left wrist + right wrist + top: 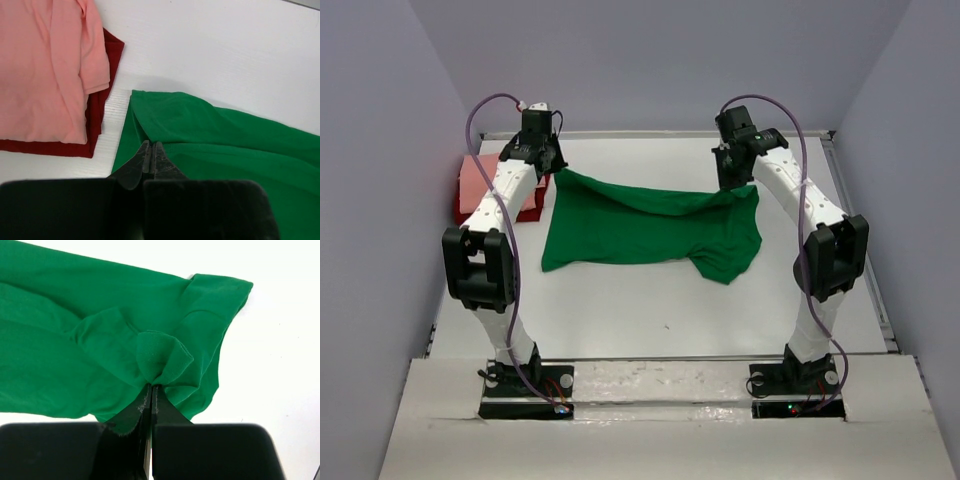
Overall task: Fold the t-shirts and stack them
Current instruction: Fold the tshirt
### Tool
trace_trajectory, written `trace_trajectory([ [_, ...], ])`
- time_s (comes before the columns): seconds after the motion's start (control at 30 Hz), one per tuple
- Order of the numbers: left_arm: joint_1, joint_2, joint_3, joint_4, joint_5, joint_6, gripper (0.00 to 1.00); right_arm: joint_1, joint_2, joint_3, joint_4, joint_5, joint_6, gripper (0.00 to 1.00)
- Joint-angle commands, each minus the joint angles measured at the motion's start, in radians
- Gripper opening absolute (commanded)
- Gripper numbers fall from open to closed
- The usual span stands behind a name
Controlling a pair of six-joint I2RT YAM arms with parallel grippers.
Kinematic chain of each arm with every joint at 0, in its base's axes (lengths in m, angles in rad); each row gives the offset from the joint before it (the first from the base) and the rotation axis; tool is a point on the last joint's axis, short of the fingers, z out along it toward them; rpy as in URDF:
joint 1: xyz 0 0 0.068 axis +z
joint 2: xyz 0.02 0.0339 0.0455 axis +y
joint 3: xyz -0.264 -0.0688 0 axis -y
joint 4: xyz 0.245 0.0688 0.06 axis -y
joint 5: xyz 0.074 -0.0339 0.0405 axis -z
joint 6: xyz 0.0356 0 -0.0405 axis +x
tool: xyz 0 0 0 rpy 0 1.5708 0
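The bright green t-shirt lies spread across the middle of the table, its far edge lifted at both ends. My left gripper is shut on the shirt's far left corner. My right gripper is shut on a bunched fold at the shirt's far right edge. The salmon pink t-shirt lies folded on top of the dark red t-shirt at the far left of the table. That stack also shows in the top view, partly hidden by my left arm.
The white table is walled by grey panels on three sides. A raised rim runs along its right edge. Both arm bases stand at the near edge.
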Motion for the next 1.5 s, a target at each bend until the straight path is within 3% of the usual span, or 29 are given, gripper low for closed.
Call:
trace_trajectory([
  [0.0,-0.001,-0.044,0.006,-0.035,-0.047,-0.014,0.0,0.004,-0.032,0.043,-0.052,0.035,0.04,0.0],
  [0.33,-0.007,-0.001,0.037,-0.096,-0.09,-0.032,0.0,0.004,0.051,0.136,-0.142,0.044,0.061,0.0],
  [0.4,-0.008,0.018,0.04,-0.115,-0.096,-0.043,0.26,0.004,0.054,0.136,-0.15,0.052,0.084,0.0],
  [0.43,-0.008,0.025,0.045,-0.127,-0.096,-0.057,0.28,0.004,0.053,0.126,-0.147,0.052,0.087,0.0],
  [0.47,-0.008,0.042,0.058,-0.157,-0.086,-0.064,0.37,0.004,0.059,0.125,-0.153,0.057,0.105,0.05],
  [0.5,-0.008,0.05,0.066,-0.173,-0.078,-0.084,0.47,0.004,0.062,0.125,-0.165,0.061,0.125,0.21],
  [0.53,-0.008,0.058,0.069,-0.19,-0.072,-0.093,0.64,0.004,0.06,0.117,-0.168,0.055,0.136,0.36],
  [0.57,-0.008,0.061,0.063,-0.19,-0.07,-0.098,0.99,0.004,0.051,0.108,-0.164,0.029,0.155,0.51],
  [0.6,-0.008,0.064,0.059,-0.191,-0.073,-0.103,0.99,0.004,0.039,0.096,-0.158,0.029,0.171,0.61],
  [0.63,-0.007,0.061,0.046,-0.185,-0.082,-0.11,0.99,0.004,0.027,0.058,-0.129,0.012,0.179,0.8],
  [0.7,-0.007,0.041,0.036,-0.179,-0.09,-0.115,0.99,0.004,-0.01,0.022,-0.113,0.04,0.202,0.83],
  [0.73,-0.007,0.032,0.029,-0.174,-0.093,-0.117,0.99,0.004,-0.019,-0.002,-0.104,0.038,0.202,0.9],
  [0.93,-0.007,-0.037,0.028,-0.184,-0.13,-0.114,0.99,0.004,-0.142,-0.082,-0.076,0.075,0.236,0.91],
  [1.13,-0.008,-0.1,0.017,-0.243,-0.092,-0.089,0.99,0.004,-0.314,-0.297,0.023,-0.116,0.282,0.9],
  [1.3,-0.01,-0.226,-0.182,-0.208,-0.007,-0.08,0.99,0.004,-0.57,-0.572,0.121,-0.19,0.328,0.95],
  [1.47,0.006,-0.278,-0.409,-0.133,0.103,-0.078,0.99,0.004,-0.673,-0.771,0.195,-0.32,0.382,0.95],
])
